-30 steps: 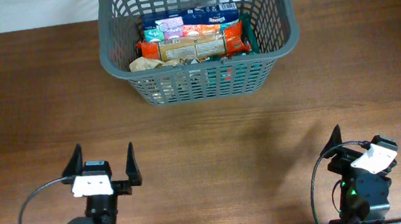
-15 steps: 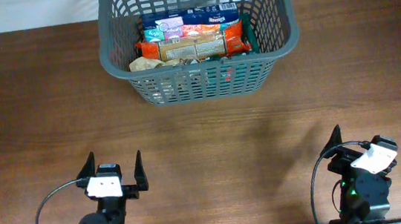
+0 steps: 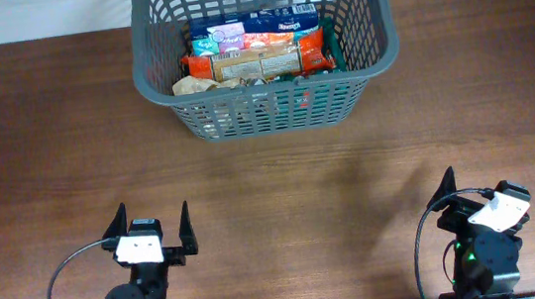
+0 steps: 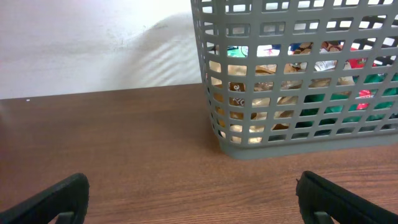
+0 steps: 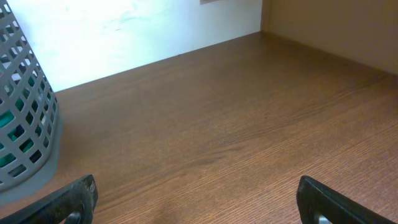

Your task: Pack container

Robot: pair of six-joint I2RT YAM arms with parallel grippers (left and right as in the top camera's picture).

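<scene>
The container (image 3: 157, 88) is a dark gray slotted basket at the far middle of the brown table. It holds several snack packs (image 3: 255, 51), blue, teal, orange and tan. It also shows in the left wrist view (image 4: 298, 146) and at the left edge of the right wrist view (image 5: 25, 174). My left gripper (image 3: 149, 225) is open and empty near the front left, well short of the basket. My right gripper (image 3: 471, 191) is open and empty at the front right.
A white wall (image 4: 93, 50) runs behind the table's far edge. A tan wall or panel (image 5: 336, 25) stands at the far right. Bare wood lies between the grippers and the basket.
My left arm shifted a little to the right between one second ago and half a second ago, then held still. The right arm and the basket have not moved.
</scene>
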